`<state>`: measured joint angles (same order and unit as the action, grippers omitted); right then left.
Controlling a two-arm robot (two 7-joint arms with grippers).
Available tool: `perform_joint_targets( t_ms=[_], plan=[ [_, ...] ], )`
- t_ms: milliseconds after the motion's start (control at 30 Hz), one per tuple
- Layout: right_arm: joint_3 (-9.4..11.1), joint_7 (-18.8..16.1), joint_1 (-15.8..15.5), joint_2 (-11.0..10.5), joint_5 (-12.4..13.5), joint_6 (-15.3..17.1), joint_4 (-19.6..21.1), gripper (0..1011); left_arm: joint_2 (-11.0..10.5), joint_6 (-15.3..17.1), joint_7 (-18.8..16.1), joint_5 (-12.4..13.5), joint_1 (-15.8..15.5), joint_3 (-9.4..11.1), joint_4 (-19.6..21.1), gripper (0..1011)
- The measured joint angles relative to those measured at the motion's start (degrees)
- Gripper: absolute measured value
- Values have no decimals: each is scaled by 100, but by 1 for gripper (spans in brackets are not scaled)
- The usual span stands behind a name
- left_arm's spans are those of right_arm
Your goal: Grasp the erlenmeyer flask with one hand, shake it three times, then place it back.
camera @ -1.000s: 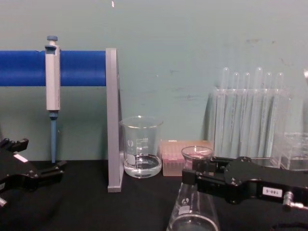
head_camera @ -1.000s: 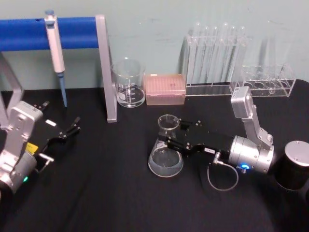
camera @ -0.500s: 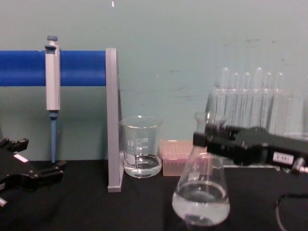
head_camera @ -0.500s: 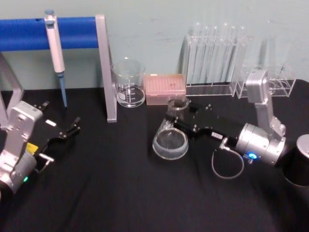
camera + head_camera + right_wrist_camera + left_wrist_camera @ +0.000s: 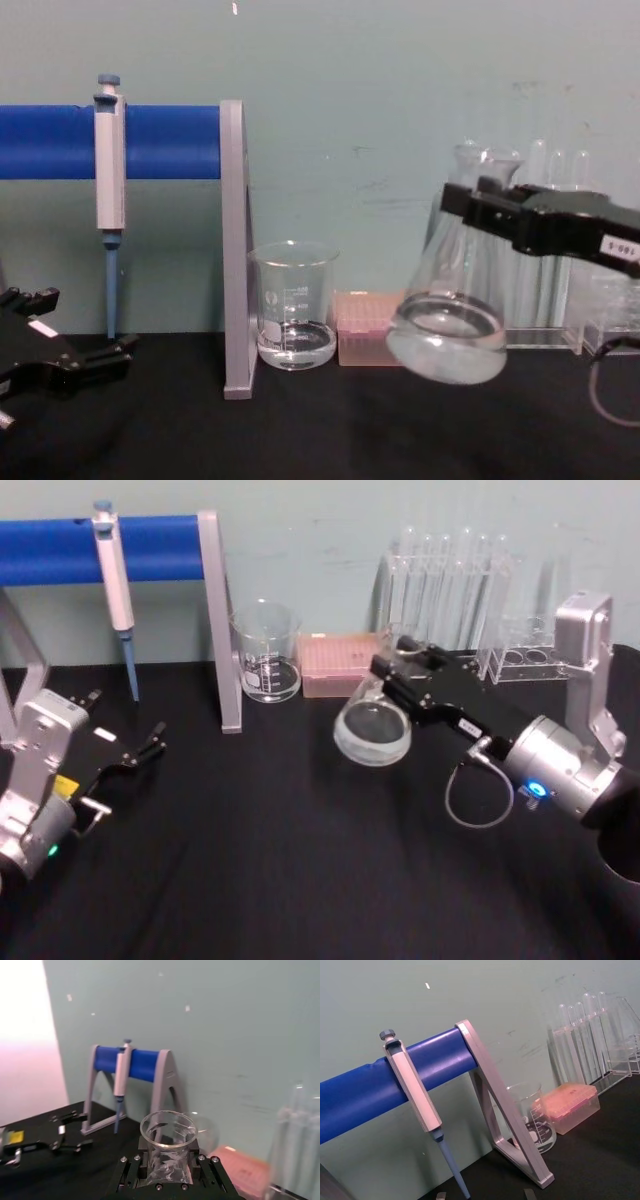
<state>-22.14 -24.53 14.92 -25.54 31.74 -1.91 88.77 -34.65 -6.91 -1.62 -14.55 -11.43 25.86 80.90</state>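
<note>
Flask in the air, held at the neck by my right gripper

My right gripper (image 5: 482, 207) is clamped on the neck of the flask (image 5: 447, 320), just under the rim, and holds it clear above the table (image 5: 300, 880), in front of the test tubes (image 5: 450, 580). The flask is tilted. Its long axis leans, so the wide base with a little liquid lies lower than my jaws and to their left, toward the beaker (image 5: 293, 305). I judge that the shaking is the step in hand. The swings should be short, because the base is near the beaker and the pink box (image 5: 365, 325). My left gripper (image 5: 145, 748) is at the far left, jaws apart, well away from the flask.
</note>
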Motion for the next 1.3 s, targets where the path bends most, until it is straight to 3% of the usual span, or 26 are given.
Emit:
perform_joint_targets(
  t_ms=[200, 633, 1000, 1300],
  plan=[
    [200, 426, -256, 29, -212, 83, 324, 456, 0, 0, 0, 0, 0, 0, 0, 1001],
    [352, 521, -339, 189, -437, 171, 329, 456, 0, 0, 0, 0, 0, 0, 0, 1001],
    [400, 381, -327, 264, -550, 191, 284, 456, 0, 0, 0, 0, 0, 0, 0, 1001],
    [174, -259, -93, 218, -465, 130, 111, 456, 0, 0, 0, 0, 0, 0, 0, 1001]
  ],
)
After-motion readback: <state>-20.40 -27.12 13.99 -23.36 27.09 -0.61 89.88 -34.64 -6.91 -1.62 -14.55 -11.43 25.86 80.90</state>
